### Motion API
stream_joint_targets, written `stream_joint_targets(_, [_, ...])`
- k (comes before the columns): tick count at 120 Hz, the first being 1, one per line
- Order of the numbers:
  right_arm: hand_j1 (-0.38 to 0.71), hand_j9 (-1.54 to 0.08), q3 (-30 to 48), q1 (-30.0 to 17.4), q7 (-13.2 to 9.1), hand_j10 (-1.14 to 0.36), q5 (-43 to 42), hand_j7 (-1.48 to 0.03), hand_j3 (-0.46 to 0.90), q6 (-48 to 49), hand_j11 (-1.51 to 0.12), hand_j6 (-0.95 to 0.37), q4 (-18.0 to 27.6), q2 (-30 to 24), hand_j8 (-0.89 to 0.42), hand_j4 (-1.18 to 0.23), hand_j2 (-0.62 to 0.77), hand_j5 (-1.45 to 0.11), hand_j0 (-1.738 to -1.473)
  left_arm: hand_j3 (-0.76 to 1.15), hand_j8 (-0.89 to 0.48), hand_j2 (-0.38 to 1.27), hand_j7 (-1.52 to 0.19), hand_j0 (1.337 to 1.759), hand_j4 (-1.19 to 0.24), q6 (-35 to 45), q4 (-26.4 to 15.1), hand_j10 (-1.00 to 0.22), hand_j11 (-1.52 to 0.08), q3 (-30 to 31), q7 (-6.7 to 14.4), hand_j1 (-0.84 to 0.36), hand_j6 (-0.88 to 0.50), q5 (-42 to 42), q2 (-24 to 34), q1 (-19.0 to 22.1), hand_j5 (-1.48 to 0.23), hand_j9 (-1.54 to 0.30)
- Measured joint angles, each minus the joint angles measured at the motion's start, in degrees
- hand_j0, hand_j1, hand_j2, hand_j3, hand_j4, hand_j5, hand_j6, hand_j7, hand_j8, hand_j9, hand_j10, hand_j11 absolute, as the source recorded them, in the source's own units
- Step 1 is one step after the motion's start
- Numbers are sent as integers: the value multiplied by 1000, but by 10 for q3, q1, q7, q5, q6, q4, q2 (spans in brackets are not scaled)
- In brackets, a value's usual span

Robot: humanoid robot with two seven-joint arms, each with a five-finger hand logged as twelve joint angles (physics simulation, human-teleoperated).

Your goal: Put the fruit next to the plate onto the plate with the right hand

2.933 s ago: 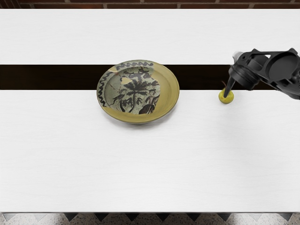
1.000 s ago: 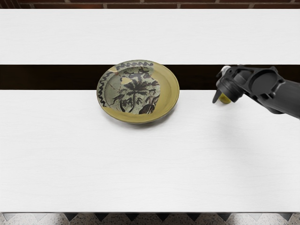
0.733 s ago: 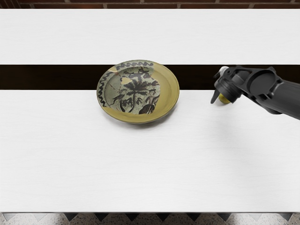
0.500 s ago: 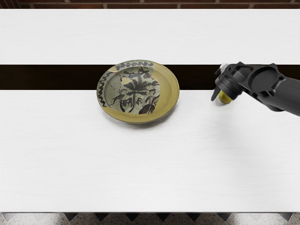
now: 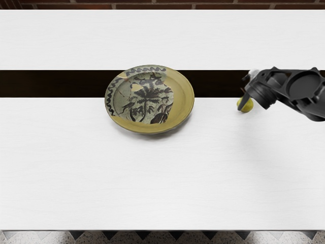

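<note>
If touching, fruit (image 5: pixel 248 107) under right hand (image 5: pixel 264 90)

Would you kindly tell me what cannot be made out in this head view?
Fruit: partly covered by the right hand; its kind is too small to tell.
Whether the hand grips it: unclear.
Right arm: cut off by the right edge.
Left arm: out of view.

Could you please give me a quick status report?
Right robot hand at fruit, grasp unclear. Fruit off plate, to its right. Nothing between them.

Small yellow-green fruit (image 5: pixel 247 107) right of plate (image 5: pixel 184 109)
</note>
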Motion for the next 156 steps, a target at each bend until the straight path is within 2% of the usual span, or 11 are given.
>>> stream_joint_targets(96, [-37, -339, -2, -17, 0, -262, 0, -339, 0, -28, -339, -263, 6, 1, -263, -262, -51, -339, -1658, 0, -19, 4, -25, 1658, -19, 0, 0, -19, -25, 0, 0, 326, -19, 0, 0, 0, -25, -25])
stream_joint_targets(148, [49, -432, -2, -18, 0, -333, 0, -432, 0, -30, -432, -334, 7, 3, -334, -334, -65, -432, -1658, 0, -19, 4, -25, 1658, -19, 0, 0, -19, -25, 0, 0, 326, -19, 0, 0, 0, -25, -25])
stream_joint_targets(156, [106, -496, -1, -18, 0, -383, 0, -496, 0, -30, -496, -384, 8, 3, -383, -383, -70, -497, -1658, 0, -19, 4, -25, 1658, -19, 0, 0, -19, -25, 0, 0, 326, -19, 0, 0, 0, -25, -25])
